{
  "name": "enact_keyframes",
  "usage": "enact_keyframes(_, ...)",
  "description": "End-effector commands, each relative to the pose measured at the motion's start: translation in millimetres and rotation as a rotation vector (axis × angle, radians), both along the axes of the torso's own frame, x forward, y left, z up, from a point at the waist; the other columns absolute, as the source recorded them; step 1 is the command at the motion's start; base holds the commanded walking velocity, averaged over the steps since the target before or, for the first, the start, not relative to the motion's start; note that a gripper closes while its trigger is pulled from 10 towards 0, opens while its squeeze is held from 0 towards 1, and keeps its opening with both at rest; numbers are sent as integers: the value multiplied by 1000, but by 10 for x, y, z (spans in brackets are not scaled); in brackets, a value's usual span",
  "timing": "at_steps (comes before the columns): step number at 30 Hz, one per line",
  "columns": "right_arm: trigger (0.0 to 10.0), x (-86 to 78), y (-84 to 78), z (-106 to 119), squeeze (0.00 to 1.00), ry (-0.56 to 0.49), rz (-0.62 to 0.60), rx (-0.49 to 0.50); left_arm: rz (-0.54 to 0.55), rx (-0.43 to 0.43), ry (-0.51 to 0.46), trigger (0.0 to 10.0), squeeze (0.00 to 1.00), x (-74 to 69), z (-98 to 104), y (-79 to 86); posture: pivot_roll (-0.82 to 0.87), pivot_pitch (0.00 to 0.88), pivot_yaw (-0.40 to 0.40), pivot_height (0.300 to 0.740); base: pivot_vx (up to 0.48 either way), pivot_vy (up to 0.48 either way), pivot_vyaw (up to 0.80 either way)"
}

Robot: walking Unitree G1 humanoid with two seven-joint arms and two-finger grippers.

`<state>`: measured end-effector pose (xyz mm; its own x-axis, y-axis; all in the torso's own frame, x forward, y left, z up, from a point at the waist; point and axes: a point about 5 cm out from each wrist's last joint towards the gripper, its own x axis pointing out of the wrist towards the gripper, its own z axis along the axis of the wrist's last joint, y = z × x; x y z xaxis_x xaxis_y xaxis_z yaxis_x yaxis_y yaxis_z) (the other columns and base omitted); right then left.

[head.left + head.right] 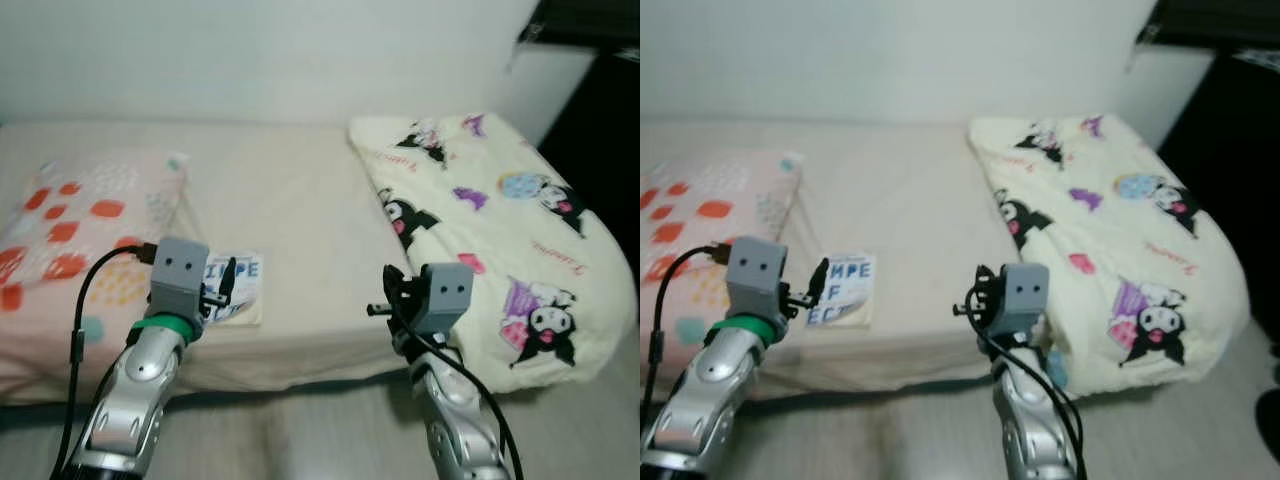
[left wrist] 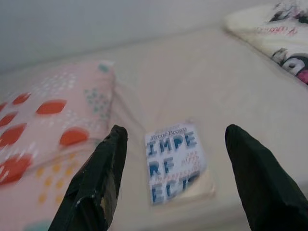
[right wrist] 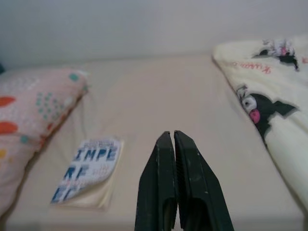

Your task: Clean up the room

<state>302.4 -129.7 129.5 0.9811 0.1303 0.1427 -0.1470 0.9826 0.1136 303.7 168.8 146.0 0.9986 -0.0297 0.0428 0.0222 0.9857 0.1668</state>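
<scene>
A paperback book [image 2: 174,160] with a white cover and blue letters lies flat on the beige bed [image 1: 290,220], near its front edge. My left gripper [image 2: 175,185] is open, raised just short of the book, its fingers [image 2: 98,183] framing the cover. Seen from the head, the book [image 1: 236,283] lies right beyond my left wrist. My right gripper [image 3: 174,159] is shut with nothing in it, hovering at the bed's front edge to the right of the book [image 3: 89,168].
A pink pillow [image 1: 75,235] with orange and teal spots lies on the bed's left side. A cream blanket [image 1: 495,230] with cartoon prints is heaped on the right. A white wall [image 1: 260,55] stands behind the bed; dark furniture [image 1: 600,110] is at far right.
</scene>
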Motion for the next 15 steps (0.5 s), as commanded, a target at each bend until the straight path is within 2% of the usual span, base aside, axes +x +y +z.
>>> enact_keyframes(1, 10000, -25, -58, -64, 0, 24, -23, -9, -29, 2, 14, 10000, 0, -4, -32, -63, -24, 29, 1, 709, -334, 0, 0)
enact_keyframes(15, 10000, -29, -59, -82, 0, 31, -24, -10, -33, 2, 13, 10000, 0, -1, -32, -75, -24, 30, 3, 709, -334, 0, 0)
